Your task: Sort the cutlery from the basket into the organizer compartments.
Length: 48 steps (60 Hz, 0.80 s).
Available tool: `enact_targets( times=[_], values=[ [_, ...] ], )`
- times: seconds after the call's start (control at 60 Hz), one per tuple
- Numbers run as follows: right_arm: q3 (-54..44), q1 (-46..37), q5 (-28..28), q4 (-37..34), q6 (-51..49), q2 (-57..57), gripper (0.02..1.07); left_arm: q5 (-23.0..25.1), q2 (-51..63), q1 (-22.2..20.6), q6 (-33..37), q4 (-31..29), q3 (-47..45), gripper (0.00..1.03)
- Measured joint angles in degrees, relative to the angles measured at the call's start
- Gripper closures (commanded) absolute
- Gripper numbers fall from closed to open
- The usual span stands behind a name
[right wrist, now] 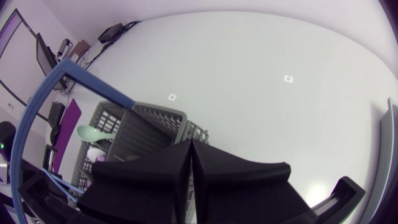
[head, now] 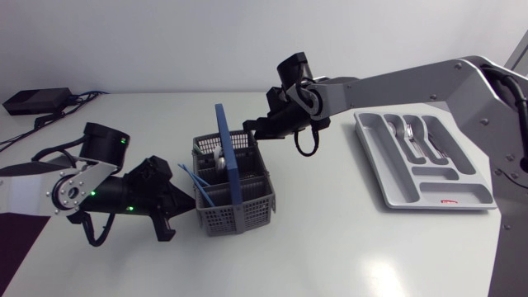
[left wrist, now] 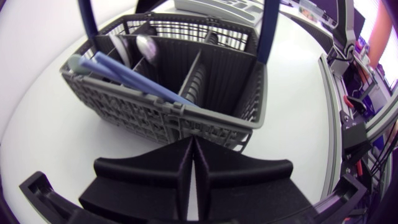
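Left on the table, my left pincer [head: 181, 203] moves closed and empty beside the basket [head: 247, 213]. Cutlery [left wrist: 134, 78] stands inside. My right pincer [head: 250, 129], also closed, hovers above its far rim. The organizer [head: 378, 169] lies well apart, rightward.

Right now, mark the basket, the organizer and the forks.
basket [head: 235, 216], head view, front mesh wall.
organizer [head: 373, 157], head view, bare long rim.
forks [head: 412, 134], head view, middle of one fork.

Basket [head: 235, 210] looks matt plastic; forks [head: 415, 137] probably glossy metal.
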Motion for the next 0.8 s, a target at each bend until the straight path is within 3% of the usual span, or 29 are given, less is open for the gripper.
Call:
enact_targets(
  times=[0.067, 0.117, 0.183, 0.267, 0.383, 0.6, 0.8],
  values=[
    [0.4, -0.8, 1.5, 0.0, -0.2, -0.2, 1.01, -3.1, -0.9, -4.4, -0.5, 0.0, -0.2, 1.0],
    [-0.2, -1.2, 2.1, 0.0, -0.7, -0.7, 1.01, -3.4, -1.7, -4.9, -0.5, 0.0, -0.6, 1.0],
    [-3.8, -1.9, 2.5, -0.2, -2.0, -3.7, 1.01, -3.5, -3.3, -1.4, -0.4, -0.2, -1.1, 1.0],
    [-10.3, -2.2, 2.6, -0.7, -3.6, -10.7, 1.01, -2.2, -4.5, 6.4, -0.4, 0.0, -1.1, 1.0],
    [-17.1, -2.0, 2.3, -1.8, -4.8, -20.9, 1.01, -1.7, -4.1, 11.3, -2.3, 3.9, -1.0, 1.0],
    [-24.7, 0.9, 0.8, -9.8, -7.9, -33.5, 1.01, -0.3, 6.5, 14.4, -14.1, 15.8, 7.4, 1.0],
    [-30.5, 4.2, 0.5, -14.9, -10.3, -37.5, 1.01, 1.0, 20.1, 15.4, -22.4, 20.8, 18.9, 1.0]
  ],
)
